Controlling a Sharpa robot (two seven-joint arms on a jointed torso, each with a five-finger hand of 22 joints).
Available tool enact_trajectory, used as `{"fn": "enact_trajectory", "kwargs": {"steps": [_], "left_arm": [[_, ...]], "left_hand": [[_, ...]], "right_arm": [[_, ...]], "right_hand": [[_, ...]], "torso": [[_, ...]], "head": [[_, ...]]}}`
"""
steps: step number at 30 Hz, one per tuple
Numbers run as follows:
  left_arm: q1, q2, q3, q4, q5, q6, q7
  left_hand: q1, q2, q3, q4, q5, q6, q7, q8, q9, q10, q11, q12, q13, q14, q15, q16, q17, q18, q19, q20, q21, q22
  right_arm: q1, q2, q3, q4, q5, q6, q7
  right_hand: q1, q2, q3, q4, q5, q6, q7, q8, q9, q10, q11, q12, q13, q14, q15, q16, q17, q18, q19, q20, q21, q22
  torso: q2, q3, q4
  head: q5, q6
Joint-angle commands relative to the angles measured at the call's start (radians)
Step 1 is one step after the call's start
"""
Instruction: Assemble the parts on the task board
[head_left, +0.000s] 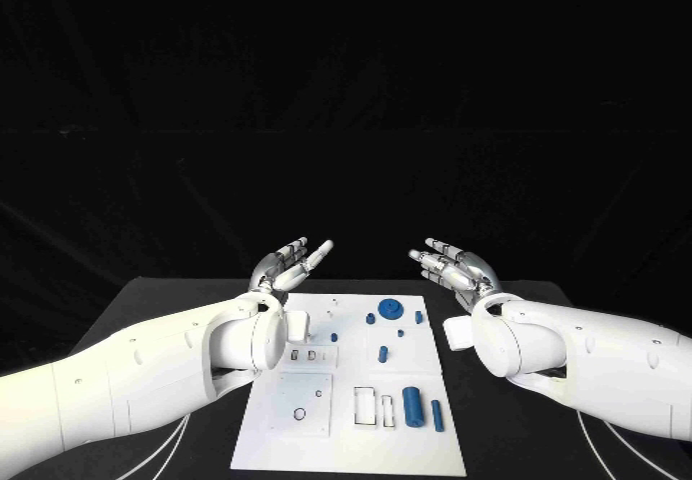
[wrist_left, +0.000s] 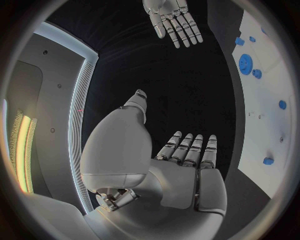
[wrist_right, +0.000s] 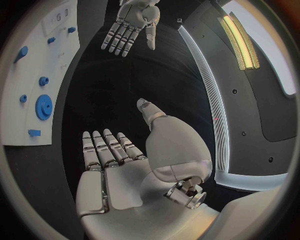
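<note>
Task board (head_left: 325, 440), a flat white plate with a matte face, lies lengthwise on the black table (head_left: 173, 300), its long axis running away from the robot between the two arms. Both hands hover past its far end, above the table and touching nothing: the left hand (head_left: 289, 262) off the far left corner, the right hand (head_left: 459, 265) off the far right corner, each palm facing inward, with silver fingers spread and nothing in them. Every part therefore lies nearer the robot than either hand, so a reach means drawing back and down.

Largest of the blue pieces is the round toothed gear (head_left: 389, 307) at the far end, about midway between the hands, perhaps a shade nearer the right one. Next come two smooth cylinders (head_left: 413, 407), lying along the board's length at its near right, on the right arm's side. Small blue pegs (head_left: 384, 353) dot the middle. Rectangular outlines at the near centre may be recesses; I cannot tell from here.
</note>
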Motion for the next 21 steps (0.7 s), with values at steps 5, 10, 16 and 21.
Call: {"fn": "enact_trajectory", "kwargs": {"steps": [5, 10, 16, 21], "left_arm": [[0.002, 0.003, 0.0, -0.001, 0.026, 0.072, -0.036], [0.002, -0.027, 0.0, -0.013, 0.026, 0.092, -0.018], [0.004, -0.051, 0.0, -0.002, 0.024, 0.099, -0.012], [0.007, -0.075, 0.001, 0.017, 0.023, 0.111, -0.015]], "left_hand": [[0.056, 0.032, 0.033, 0.011, 0.0, 0.077, 0.093, 0.018, 0.01, 0.099, 0.04, 0.018, 0.012, 0.115, 0.028, 0.026, 0.015, 0.034, 0.056, 0.021, 0.034, 0.015], [0.076, 0.094, 0.079, 0.006, -0.007, 0.315, 0.115, 0.068, 0.035, 0.396, 0.07, 0.07, 0.035, 0.475, 0.025, 0.101, 0.046, 0.021, 0.315, 0.02, 0.156, 0.066], [0.107, 0.124, 0.088, -0.005, -0.008, 0.554, 0.101, 0.118, 0.055, 0.641, 0.036, 0.118, 0.044, 0.655, -0.013, 0.138, 0.055, 0.048, 0.485, 0.016, 0.245, 0.099], [0.126, 0.14, 0.079, -0.011, -0.009, 0.611, 0.084, 0.119, 0.047, 0.732, 0.01, 0.12, 0.042, 0.778, -0.046, 0.156, 0.069, 0.098, 0.568, 0.013, 0.301, 0.118]], "right_arm": [[0.022, 0.0, -0.022, -0.018, -0.022, 0.19, -0.073], [0.027, 0.01, -0.022, -0.077, -0.237, 0.093, -0.031], [0.03, 0.012, -0.022, -0.093, -0.373, 0.066, -0.044], [0.039, 0.009, -0.021, -0.092, -0.522, 0.049, -0.081]], "right_hand": [[0.143, 0.007, 0.046, -0.082, -0.032, 0.267, 0.148, 0.049, 0.026, 0.315, -0.015, 0.048, 0.023, 0.322, -0.026, 0.058, 0.025, 0.05, 0.173, 0.007, 0.096, 0.042], [0.18, 0.009, 0.092, -0.122, -0.065, 0.456, 0.124, 0.069, 0.032, 0.516, -0.043, 0.078, 0.028, 0.531, -0.055, 0.086, 0.032, 0.078, 0.301, 0.007, 0.166, 0.07], [0.177, -0.01, 0.154, -0.144, -0.077, 0.591, 0.11, 0.07, 0.032, 0.606, -0.066, 0.076, 0.025, 0.639, -0.085, 0.092, 0.031, 0.109, 0.423, 0.005, 0.239, 0.096], [0.158, -0.04, 0.198, -0.15, -0.083, 0.632, 0.1, 0.058, 0.032, 0.667, -0.08, 0.062, 0.026, 0.712, -0.105, 0.088, 0.031, 0.115, 0.49, -0.008, 0.287, 0.112]], "torso": [[0.0, -0.0001, -0.0003], [0.0, -0.002, -0.0063], [0.005, -0.0027, -0.0078], [0.016, -0.0049, -0.0077]], "head": [[0.0, 0.0], [0.004, -0.019], [0.003, -0.026], [0.0, -0.028]]}}
